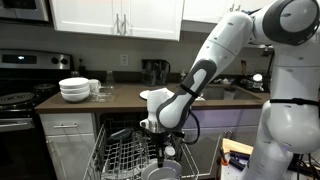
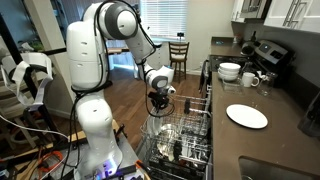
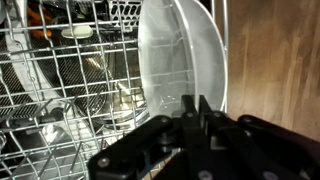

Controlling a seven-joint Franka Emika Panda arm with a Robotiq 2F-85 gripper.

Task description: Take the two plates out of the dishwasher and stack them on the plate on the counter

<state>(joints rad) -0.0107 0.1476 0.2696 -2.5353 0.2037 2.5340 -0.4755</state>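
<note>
In the wrist view a white plate (image 3: pixel 180 55) stands upright in the wire dishwasher rack (image 3: pixel 60 90). My gripper (image 3: pixel 196 103) is shut on the plate's rim, fingers nearly together. In both exterior views the gripper (image 1: pixel 160 148) (image 2: pixel 158 112) points down into the pulled-out rack (image 1: pixel 122 155) (image 2: pixel 188 135). A white plate (image 2: pixel 246 116) lies flat on the dark counter (image 2: pixel 285 135). I cannot pick out a second plate in the rack for certain.
A stack of white bowls (image 1: pixel 75 90) (image 2: pixel 230 71) and mugs (image 2: pixel 250 79) sit on the counter near the stove (image 1: pixel 15 100). Other dishes (image 1: pixel 162 170) lie in the rack. A wooden chair (image 2: pixel 178 55) stands beyond the arm, on the wood floor.
</note>
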